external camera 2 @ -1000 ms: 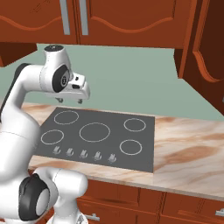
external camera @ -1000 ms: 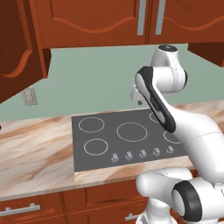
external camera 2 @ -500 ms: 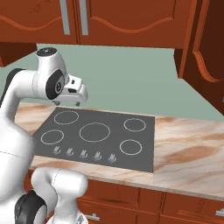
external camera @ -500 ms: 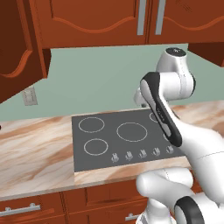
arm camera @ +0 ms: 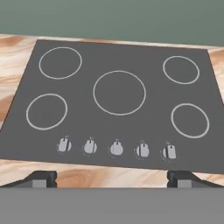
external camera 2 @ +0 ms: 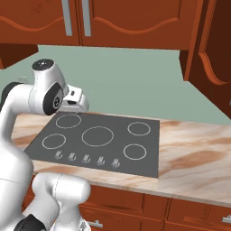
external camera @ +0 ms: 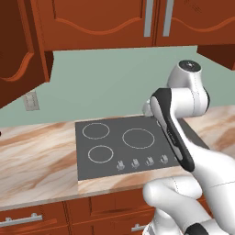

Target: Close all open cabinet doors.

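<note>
Reddish-brown cabinet doors hang above the cooktop. One door [external camera: 18, 50] stands swung out at the left, and another open door [external camera 2: 214, 54] juts out at the right, its lower corner [external camera: 219, 54] also showing in the left base view. The two middle doors [external camera: 105, 20] [external camera 2: 135, 18] lie flush, their silver bar handles [external camera: 148, 18] side by side. My gripper [arm camera: 112, 180] hovers open above the cooktop's front edge, pointing down at it, far below every door. Its fingertips [arm camera: 41, 177] stand wide apart with nothing between them. The hand [external camera 2: 74, 101] sits over the cooktop's front edge, roughly centred.
A black glass cooktop [arm camera: 118, 92] with several ring burners and a row of knobs [arm camera: 116, 148] is set into the marble counter [external camera: 36, 156]. A green backsplash [external camera 2: 135, 81] rises behind it, with a wall outlet [external camera: 31, 101]. Drawer fronts [external camera: 27, 220] run below the counter.
The arm's upper joints have swung slightly, carrying the hand a little lower over the cooktop. The jaws stay wide open. The doors have not moved.
</note>
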Available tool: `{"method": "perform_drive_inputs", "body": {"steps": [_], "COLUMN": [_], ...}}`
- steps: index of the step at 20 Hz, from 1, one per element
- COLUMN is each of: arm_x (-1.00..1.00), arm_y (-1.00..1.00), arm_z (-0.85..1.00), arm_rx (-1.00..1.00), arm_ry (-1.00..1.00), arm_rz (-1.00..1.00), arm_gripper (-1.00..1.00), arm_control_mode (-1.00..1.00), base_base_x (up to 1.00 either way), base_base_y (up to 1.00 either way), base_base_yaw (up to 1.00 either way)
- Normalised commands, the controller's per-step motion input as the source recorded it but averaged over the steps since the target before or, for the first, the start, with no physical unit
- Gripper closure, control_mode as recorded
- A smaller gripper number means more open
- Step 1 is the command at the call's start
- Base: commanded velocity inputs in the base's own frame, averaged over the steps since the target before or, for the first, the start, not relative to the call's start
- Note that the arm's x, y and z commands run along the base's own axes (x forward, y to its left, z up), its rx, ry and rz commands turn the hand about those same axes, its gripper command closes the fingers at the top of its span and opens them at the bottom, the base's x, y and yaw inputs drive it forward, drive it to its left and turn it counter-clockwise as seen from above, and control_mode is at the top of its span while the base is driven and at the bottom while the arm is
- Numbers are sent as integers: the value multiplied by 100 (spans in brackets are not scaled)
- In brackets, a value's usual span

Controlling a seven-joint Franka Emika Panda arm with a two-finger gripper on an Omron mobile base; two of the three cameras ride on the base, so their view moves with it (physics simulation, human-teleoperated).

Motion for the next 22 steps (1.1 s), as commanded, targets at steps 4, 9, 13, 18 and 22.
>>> {"method": "perform_drive_inputs", "body": {"steps": [4,9,13,18,22], "arm_x": [-5,-8,0,0,0], "arm_y": [0,0,0,0,0], "arm_z": [-4,-2,0,0,0], "arm_rx": [0,0,0,0,0], "arm_ry": [0,0,0,0,0], "arm_rz": [0,0,0,0,0], "arm_gripper": [-100,-100,-100,-100,-100], "arm_control_mode": [-100,100,100,100,100], "base_base_x": [0,-25,-42,-16,-10], "base_base_y": [0,1,17,81,88], "base_base_yaw": [0,0,1,0,0]}}
